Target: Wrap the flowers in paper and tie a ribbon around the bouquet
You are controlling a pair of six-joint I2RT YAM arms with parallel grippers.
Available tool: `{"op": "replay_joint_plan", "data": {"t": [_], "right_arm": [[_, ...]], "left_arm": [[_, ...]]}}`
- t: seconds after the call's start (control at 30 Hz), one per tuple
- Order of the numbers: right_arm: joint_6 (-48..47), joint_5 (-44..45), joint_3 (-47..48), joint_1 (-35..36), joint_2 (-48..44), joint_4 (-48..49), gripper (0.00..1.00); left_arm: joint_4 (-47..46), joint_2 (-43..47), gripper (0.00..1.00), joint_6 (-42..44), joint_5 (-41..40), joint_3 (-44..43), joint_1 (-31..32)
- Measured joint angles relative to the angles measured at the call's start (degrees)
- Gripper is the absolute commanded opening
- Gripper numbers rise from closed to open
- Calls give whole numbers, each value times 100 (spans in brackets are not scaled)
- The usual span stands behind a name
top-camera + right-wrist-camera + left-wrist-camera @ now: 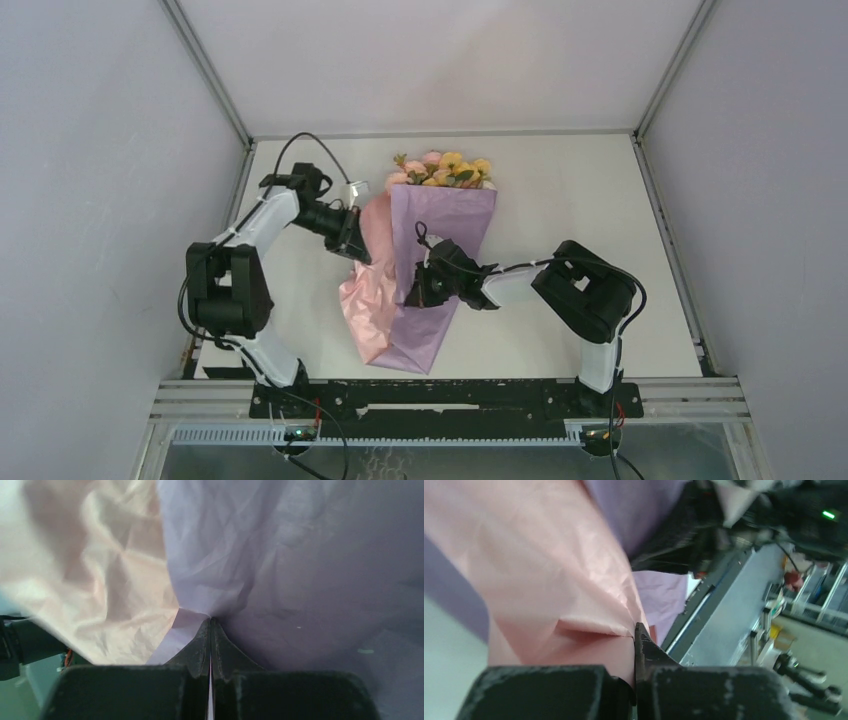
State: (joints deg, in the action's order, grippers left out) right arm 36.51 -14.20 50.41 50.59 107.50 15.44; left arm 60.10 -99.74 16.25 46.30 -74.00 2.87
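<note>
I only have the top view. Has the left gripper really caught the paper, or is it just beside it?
Observer: Caught. The left wrist view shows the left gripper shut, with a pink fold of the paper pinched at its tip.
Operator: And the right one? From above its body hides the tip.
Observer: The right wrist view shows the right gripper shut on a lilac edge of the paper, where the creases run together.
</note>
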Motion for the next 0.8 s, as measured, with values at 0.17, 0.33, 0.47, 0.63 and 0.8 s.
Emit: {"op": "replay_joint_plan", "data": {"t": [0.17,0.33,0.47,0.63,0.8], "right_arm": [[251,-310,-221,-122,11,363,0],[444,-439,-332,-151,20,540,0],[505,-431,-345,-151,17,557,0],[555,-435,-356,-157,17,586,0],[693,-514,-396,-175,39,699,0]], "left_arm": [[417,267,0,238,389,-518,944],[590,-105,1,105,483,-1285,1504],[656,-597,7,-127,435,-1617,1482],[573,-518,11,-398,186,-1526,1360],[201,-323,10,-741,37,-1449,1552]]}}
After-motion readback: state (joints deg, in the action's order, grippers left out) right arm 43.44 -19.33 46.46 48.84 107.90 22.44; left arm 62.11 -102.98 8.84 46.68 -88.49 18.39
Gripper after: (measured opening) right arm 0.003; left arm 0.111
